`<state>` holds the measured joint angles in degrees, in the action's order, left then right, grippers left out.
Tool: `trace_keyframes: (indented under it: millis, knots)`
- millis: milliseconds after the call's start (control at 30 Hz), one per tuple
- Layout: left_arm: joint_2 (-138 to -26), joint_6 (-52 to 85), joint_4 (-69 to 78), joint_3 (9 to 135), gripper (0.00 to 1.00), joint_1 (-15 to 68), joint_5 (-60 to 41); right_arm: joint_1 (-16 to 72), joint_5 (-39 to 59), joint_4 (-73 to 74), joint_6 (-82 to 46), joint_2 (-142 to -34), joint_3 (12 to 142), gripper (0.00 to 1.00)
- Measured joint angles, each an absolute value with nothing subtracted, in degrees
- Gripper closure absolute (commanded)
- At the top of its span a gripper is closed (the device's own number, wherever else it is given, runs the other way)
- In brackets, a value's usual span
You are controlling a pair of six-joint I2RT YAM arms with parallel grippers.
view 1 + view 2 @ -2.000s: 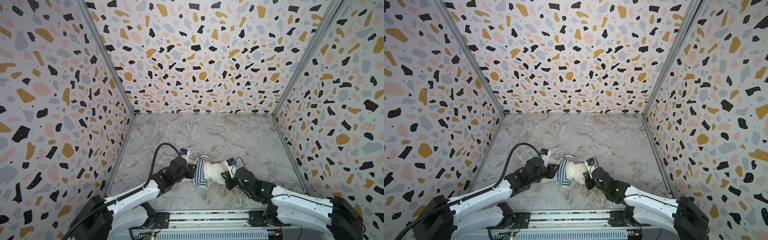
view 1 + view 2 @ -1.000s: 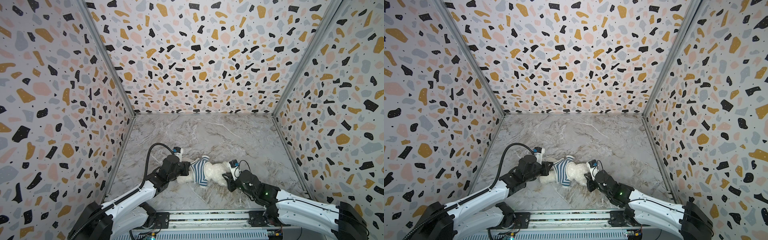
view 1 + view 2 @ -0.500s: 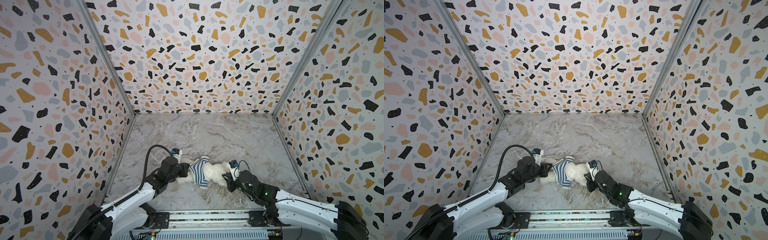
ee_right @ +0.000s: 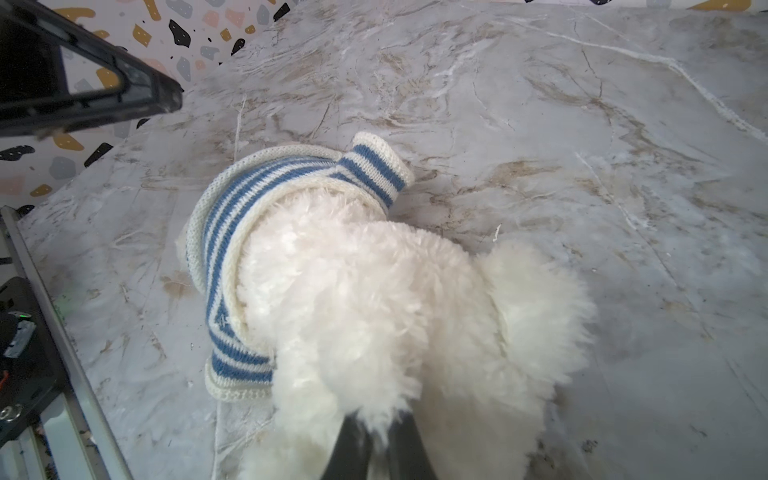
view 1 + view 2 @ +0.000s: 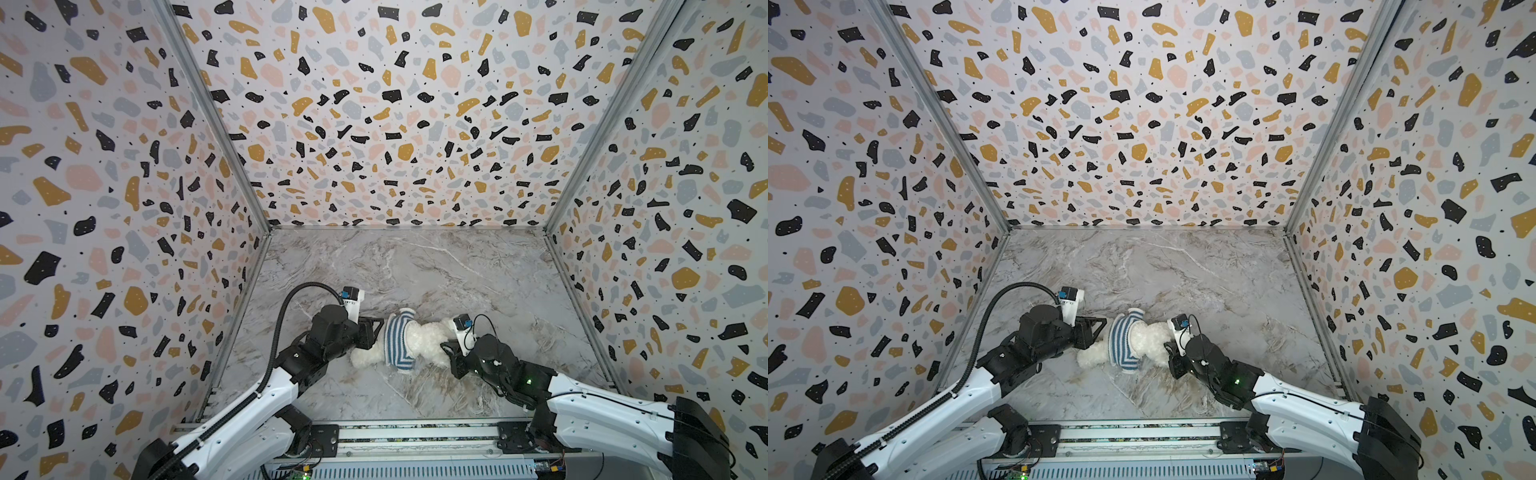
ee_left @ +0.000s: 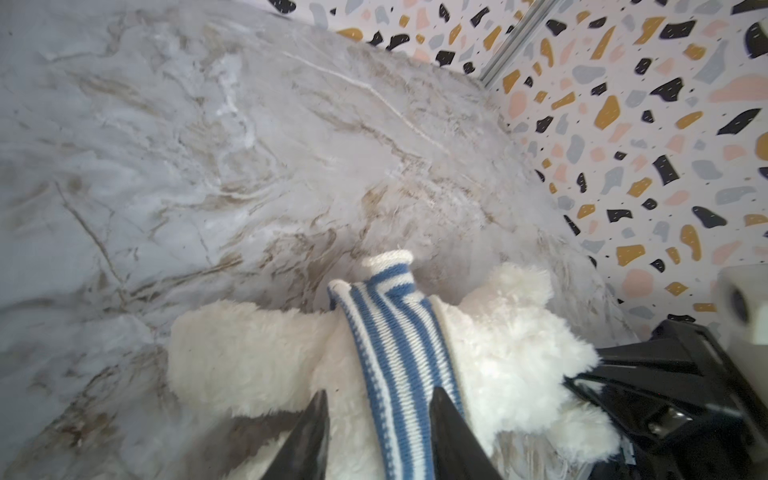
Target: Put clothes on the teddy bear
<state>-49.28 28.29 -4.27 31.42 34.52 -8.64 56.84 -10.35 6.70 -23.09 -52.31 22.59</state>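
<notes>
Floor is marble-look, grey with brown veins, and boxed on three sides by terrazzo-print walls. A metal rail runs along the near edge, behind both arms. The bear lies flat on the floor between the two pincers. A striped shirt is bunched as a band round its body, with one sleeve sticking out toward the back wall. Left pincer is released, jaws parted, its tips in the air just short of the shirt band, above the fur. Right pincer is clenched on a tuft of the bear's fur, at the end away from the left pincer. Compared with two seconds ago, the left arm has drawn back toward the left wall. White fur now shows on its side of the shirt, where the shirt then met the pincer. The right grip is unchanged.
</notes>
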Motion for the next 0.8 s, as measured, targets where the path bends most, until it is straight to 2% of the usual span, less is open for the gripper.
trace_keyframes:
  millis: [167, 333, 433, 600, 800]
  knots:
    - [-48.7, 26.5, -4.7, 32.6, 0.52, 42.9, -6.5, 53.8, -9.6, 5.5, -24.8, -54.4, 24.2, 1.00]
    - [-50.7, 26.5, -4.2, 32.5, 0.52, 49.3, -4.1, 49.7, -6.4, 5.7, -25.8, -55.7, 24.1, 0.94]
    - [-52.3, 25.5, -4.6, 32.4, 0.52, 53.0, -0.5, 47.8, -4.3, 5.8, -26.0, -56.3, 24.1, 0.85]
    - [-50.3, 22.3, -3.7, 29.8, 0.51, 58.9, 4.0, 45.4, -1.4, 6.1, -26.2, -56.0, 23.8, 0.65]
    - [-50.3, 18.3, -1.8, 28.9, 0.44, 63.2, 7.9, 42.9, 0.9, 6.2, -26.8, -51.7, 22.5, 0.51]
